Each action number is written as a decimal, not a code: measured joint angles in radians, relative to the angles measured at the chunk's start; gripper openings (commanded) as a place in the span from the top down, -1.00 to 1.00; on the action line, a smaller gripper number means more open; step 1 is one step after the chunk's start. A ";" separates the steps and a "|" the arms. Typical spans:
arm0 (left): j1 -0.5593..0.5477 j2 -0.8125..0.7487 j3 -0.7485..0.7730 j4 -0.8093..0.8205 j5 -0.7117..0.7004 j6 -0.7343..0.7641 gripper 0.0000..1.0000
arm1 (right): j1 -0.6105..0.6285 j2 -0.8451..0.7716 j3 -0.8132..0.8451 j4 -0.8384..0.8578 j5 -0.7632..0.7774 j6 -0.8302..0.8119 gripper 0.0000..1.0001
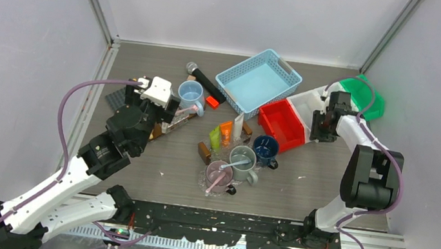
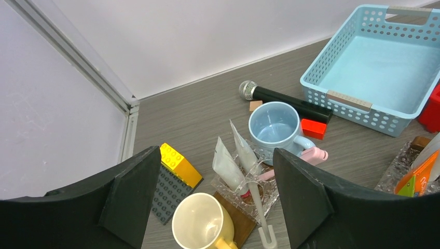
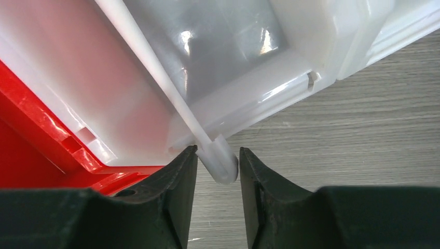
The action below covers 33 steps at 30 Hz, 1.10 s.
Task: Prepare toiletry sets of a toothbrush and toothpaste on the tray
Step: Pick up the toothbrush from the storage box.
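Right arm. The right fingers (image 3: pixel 171 197) are narrow and flank the rounded butt end of a slim white plastic toothbrush (image 3: pixel 155 78). One finger sits on each side, close against it. Cannot tell whether the pads actually press.

- The brush lies in a glossy white plastic bin (image 3: pixel 259 83), with its butt propped over the near rim, right at the fingertips.
- Its long axis runs away from the fingers, ahead and off to their left. The head is out of view.
- The red bin (image 3: pixel 31 129) touches the white one on the fingers' left, and bare grey desk (image 3: pixel 337 129) lies on their right.

Left arm. The left fingers (image 2: pixel 129 197) are spread wide and hold nothing.

- A clear ribbed plastic tray (image 2: pixel 270 193) lies just ahead of and below them.
- Two white toothpaste tubes (image 2: pixel 225 166) already stand propped in it.

Judgement: the right arm is far nearer this brush and is set for an end grasp. The lift should follow the long axis back out over the rim, and pulling sideways risks dragging the bin.
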 measured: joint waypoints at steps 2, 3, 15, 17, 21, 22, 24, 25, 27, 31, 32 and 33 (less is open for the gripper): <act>0.000 0.001 -0.001 0.000 0.000 0.002 -0.63 | 0.000 0.008 0.000 0.008 -0.003 -0.004 0.41; 0.000 0.001 -0.001 0.001 -0.001 0.002 -0.63 | 0.000 0.008 0.000 0.011 -0.004 -0.005 0.53; 0.000 0.001 -0.010 0.015 -0.002 0.016 -0.62 | 0.000 -0.053 -0.008 -0.012 -0.006 0.020 0.99; 0.000 0.001 -0.012 0.015 -0.002 0.018 -0.62 | 0.000 -0.085 -0.002 -0.040 -0.006 0.040 0.99; 0.001 0.000 -0.013 0.016 -0.003 0.019 -0.62 | 0.000 -0.148 0.034 -0.111 -0.008 0.093 0.99; 0.001 0.000 -0.013 0.017 -0.003 0.019 -0.62 | 0.000 -0.159 0.047 -0.130 -0.010 0.107 0.99; 0.001 0.000 -0.013 0.021 -0.003 0.019 -0.61 | 0.001 -0.183 0.082 -0.180 -0.012 0.141 0.99; 0.001 -0.001 -0.013 0.022 -0.003 0.019 -0.61 | 0.002 -0.193 0.103 -0.208 -0.014 0.161 0.99; 0.001 -0.003 -0.013 0.022 -0.005 0.019 -0.61 | 0.009 -0.209 0.142 -0.260 -0.018 0.199 0.99; 0.001 -0.009 -0.013 0.026 -0.007 0.021 -0.61 | 0.051 -0.245 0.213 -0.385 -0.018 0.288 0.99; 0.001 -0.010 -0.013 0.028 -0.007 0.022 -0.61 | 0.072 -0.256 0.228 -0.415 -0.018 0.309 0.99; 0.002 -0.010 -0.013 0.029 -0.008 0.023 -0.61 | 0.092 -0.266 0.239 -0.440 -0.019 0.326 0.99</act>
